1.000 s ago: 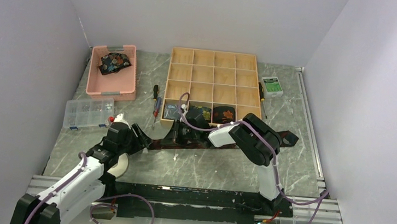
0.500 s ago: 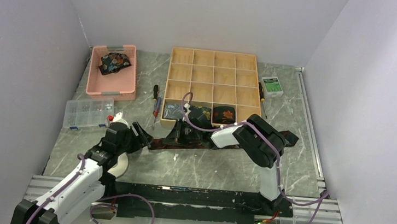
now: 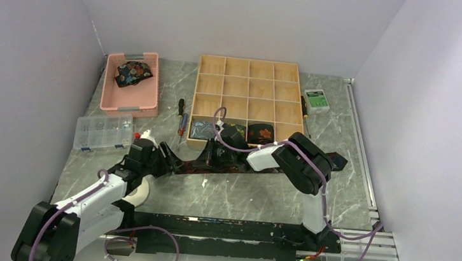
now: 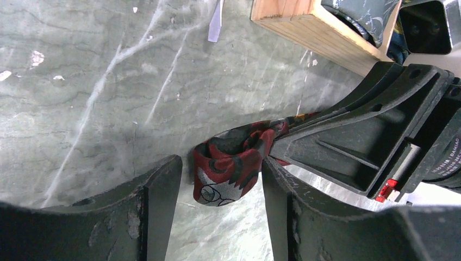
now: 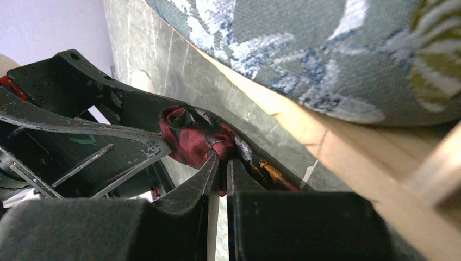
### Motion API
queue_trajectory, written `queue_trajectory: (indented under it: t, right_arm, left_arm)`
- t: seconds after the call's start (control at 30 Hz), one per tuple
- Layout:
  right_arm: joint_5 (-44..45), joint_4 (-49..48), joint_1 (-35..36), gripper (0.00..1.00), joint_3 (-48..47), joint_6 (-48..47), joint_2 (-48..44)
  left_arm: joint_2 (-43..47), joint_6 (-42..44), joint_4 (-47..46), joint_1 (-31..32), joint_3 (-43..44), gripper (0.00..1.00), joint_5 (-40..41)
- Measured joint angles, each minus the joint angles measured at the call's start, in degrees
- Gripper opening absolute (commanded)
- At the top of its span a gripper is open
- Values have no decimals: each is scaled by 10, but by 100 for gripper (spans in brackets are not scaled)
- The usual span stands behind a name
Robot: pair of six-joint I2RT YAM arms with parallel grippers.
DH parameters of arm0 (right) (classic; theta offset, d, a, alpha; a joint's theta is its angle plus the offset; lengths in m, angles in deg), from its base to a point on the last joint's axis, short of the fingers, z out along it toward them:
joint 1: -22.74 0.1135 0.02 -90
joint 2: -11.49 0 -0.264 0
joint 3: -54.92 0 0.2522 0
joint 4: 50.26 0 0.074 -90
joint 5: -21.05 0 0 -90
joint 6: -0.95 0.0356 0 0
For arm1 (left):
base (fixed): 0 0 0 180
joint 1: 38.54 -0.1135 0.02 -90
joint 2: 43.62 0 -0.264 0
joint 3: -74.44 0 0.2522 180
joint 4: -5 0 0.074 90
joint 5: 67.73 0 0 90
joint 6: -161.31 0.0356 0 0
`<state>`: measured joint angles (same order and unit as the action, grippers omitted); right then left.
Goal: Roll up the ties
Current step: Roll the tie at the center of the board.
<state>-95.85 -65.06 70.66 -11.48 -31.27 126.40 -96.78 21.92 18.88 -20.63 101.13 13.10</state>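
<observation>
Starting at the far left corner of the table (image 3: 241,195), you've got a pink bin (image 3: 109,96) with one bunched floral tie (image 3: 134,72) in it, and nearer the left edge sits a clear organizer box (image 3: 104,132). Next over is the left gripper (image 4: 217,166), low to the table with its fingers apart on either side of the rolled-up end of the maroon tie (image 4: 223,185). One finger looks like it's right up against the roll, and the other has a bit of gap. That tie lies along the table in front of the wooden tray (image 3: 250,62), a little roll at the left end and the rest stretched flat toward the right edge. Two screwdrivers (image 3: 182,122) lie just left of the tray. The right gripper (image 5: 219,160) is pinched down on the tie strip right beside the roll, fingers nearly together with fabric between them. In the tray's near row are three finished rolls: grey-blue roll (image 3: 202,128), dark roll (image 3: 235,131) and black-and-orange roll (image 3: 259,132). A small green-and-white box (image 3: 316,100) sits by the tray's right side.
</observation>
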Motion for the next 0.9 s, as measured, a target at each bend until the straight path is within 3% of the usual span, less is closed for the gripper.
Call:
queue_trajectory:
  t: [0.33,0.6,0.67,0.8,0.9]
  right_arm:
    - [1,3,0,10,0,-4,0]
    - [4,5,0,10,0,-4,0]
    - [5,6,0,11,0,-6,0]
    - [11,20,0,38,0,-14,-8]
    - [20,51,2,50,-4,-31,-30]
  left_arm:
    - [-23,2,-29,0,-6,43,-29]
    - [-41,7,-58,0,-14,4,-49]
    - [-40,9,-58,-1,-13,3,-52]
    - [-38,21,-31,0,2,3,-51]
    - [-31,35,29,0,33,3,-36]
